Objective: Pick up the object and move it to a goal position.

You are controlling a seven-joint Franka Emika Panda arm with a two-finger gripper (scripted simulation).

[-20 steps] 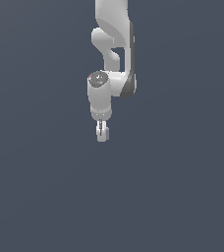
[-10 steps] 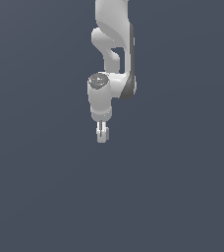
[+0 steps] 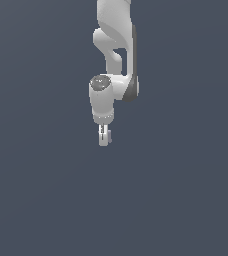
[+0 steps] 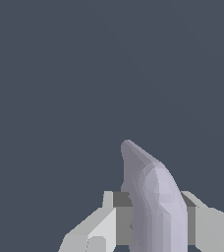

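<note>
Exterior view, plain dark slate-grey surround; white gripper (image 3: 104, 140) pointing down, clamped on pale lavender object (image 4: 153, 202)

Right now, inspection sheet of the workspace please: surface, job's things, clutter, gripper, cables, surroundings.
Surface: plain dark grey-blue field in both views; no edge or texture seen.
Job's things: pale lavender object sits between the fingers; in the exterior view it shows as a small sliver at the fingertips.
Clutter: nothing seen.
Gripper: gripper points down, shut on the object.
Cables: nothing seen.
Surroundings: only the white arm coming from the exterior view's top; no goal marker seen.
</note>
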